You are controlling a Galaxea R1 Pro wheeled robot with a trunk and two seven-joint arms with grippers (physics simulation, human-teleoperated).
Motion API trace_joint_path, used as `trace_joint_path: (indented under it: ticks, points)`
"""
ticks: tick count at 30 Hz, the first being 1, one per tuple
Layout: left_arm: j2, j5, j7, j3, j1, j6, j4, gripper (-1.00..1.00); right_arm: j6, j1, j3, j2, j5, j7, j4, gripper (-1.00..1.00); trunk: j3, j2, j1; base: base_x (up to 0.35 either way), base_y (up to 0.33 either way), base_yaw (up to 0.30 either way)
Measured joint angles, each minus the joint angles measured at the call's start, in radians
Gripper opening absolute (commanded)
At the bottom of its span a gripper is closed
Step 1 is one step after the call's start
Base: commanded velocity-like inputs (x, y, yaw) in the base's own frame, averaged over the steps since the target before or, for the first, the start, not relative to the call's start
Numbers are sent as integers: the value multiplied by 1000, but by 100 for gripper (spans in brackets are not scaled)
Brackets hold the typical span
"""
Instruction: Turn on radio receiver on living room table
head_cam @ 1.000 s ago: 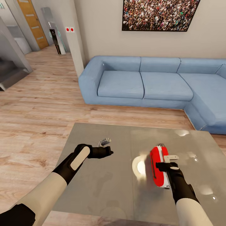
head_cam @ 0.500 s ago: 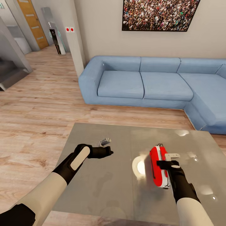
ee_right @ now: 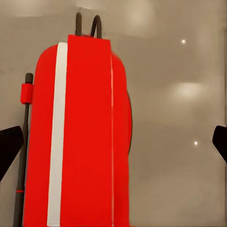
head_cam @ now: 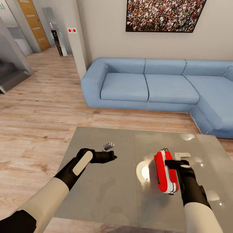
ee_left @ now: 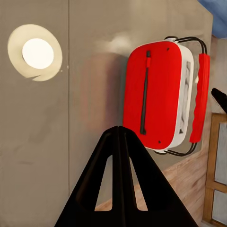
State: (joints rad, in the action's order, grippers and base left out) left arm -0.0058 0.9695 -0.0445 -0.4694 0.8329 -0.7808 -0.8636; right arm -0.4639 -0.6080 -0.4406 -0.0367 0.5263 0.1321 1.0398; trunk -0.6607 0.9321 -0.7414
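The right gripper (head_cam: 180, 160) hangs low over the worktop (head_cam: 113, 181) with its jaws spread wide, gripping nothing; in the right wrist view its two dark fingertips (ee_right: 9, 144) sit far apart at either edge. Just left of it lies the radio receiver (head_cam: 165, 171), bright red with a white band, resting on the worktop's right half with its dark strap (ee_left: 187, 40) looping off the far end. Over on the left, the left gripper (head_cam: 109, 151) hovers above the worktop, well apart from the radio, fingers pressed together and empty. Beyond the worktop stretch the wood floor (head_cam: 48, 97), the blue sofa (head_cam: 149, 85) and the framed crowd picture (head_cam: 163, 14).
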Motion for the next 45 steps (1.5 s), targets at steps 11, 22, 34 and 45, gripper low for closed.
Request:
trace_joint_path:
  ticks: [11, 22, 34, 45]
  points:
    - [0, 0, 0, 0, 0, 0, -1, -100, -269, 2, 9, 0, 8, 195, 313, 100, 0, 0, 0, 0, 0, 0]
    - [0, 0, 0, 0, 0, 1, 0, -100, -400, -1, 11, 3, 88, 396, 422, 100, 0, 0, 0, 0, 0, 0]
    - [1, -1, -2, 0, 0, 1, -4, -100, -403, -1, 7, 2, 118, 408, 443, 100, 0, 0, 0, -196, 0, 0]
    - [1, -3, -2, 0, 0, 2, -5, -100, -401, -1, 2, 2, 118, 408, 446, 100, 0, 0, 0, -342, 0, 0]
